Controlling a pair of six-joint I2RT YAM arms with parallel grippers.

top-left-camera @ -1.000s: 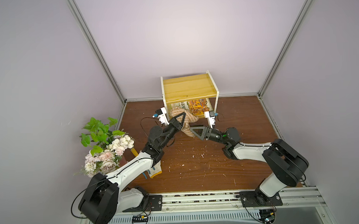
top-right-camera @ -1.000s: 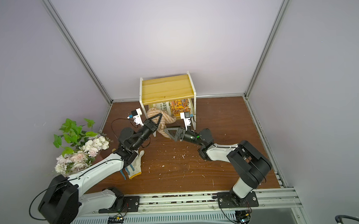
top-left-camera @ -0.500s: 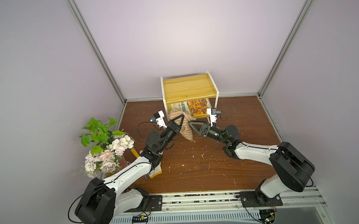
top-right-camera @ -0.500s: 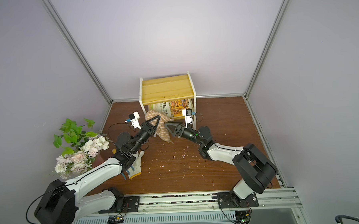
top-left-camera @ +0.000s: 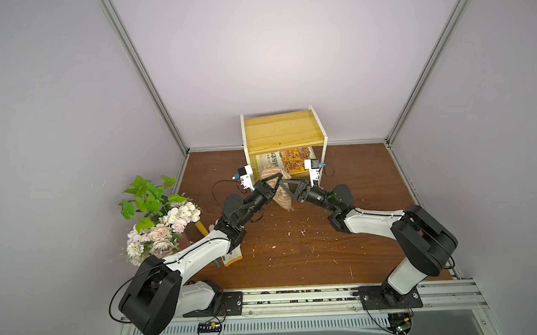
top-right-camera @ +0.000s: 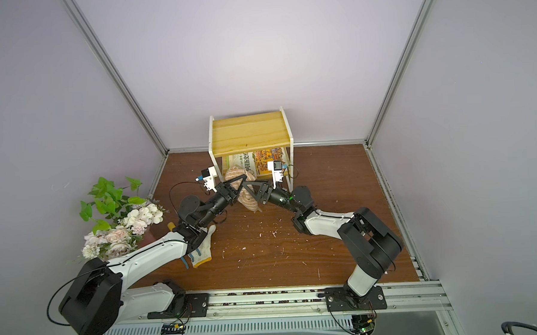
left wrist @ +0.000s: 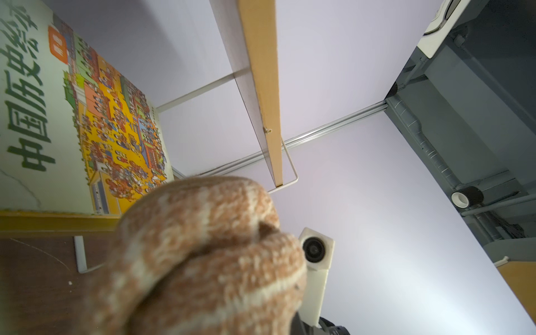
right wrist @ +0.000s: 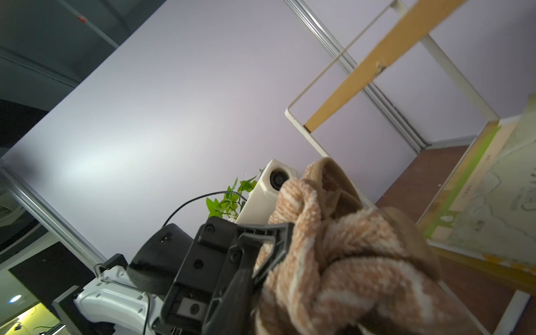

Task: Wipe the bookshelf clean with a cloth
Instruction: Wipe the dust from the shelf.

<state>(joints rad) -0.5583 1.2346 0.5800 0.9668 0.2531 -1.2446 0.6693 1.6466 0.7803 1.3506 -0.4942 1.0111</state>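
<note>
The bookshelf stands against the back wall, its top yellow board bare. Just in front of its lower tier hangs the cloth, a bunched tan towel with pale stripes. My left gripper is shut on its upper part from the left. My right gripper meets it from the right, closing on the same bunch. In both wrist views the cloth fills the foreground and hides my own jaws. One of the left gripper's fingers shows pressed into the fabric.
Picture books lie on the lower board. A flower bouquet stands at the left wall. A white glove lies under the left arm. Pale crumbs dot the brown floor between the arms.
The right gripper has moved in from the right and is closing on the cloth. Both grippers and the cloth have shifted only a little.
</note>
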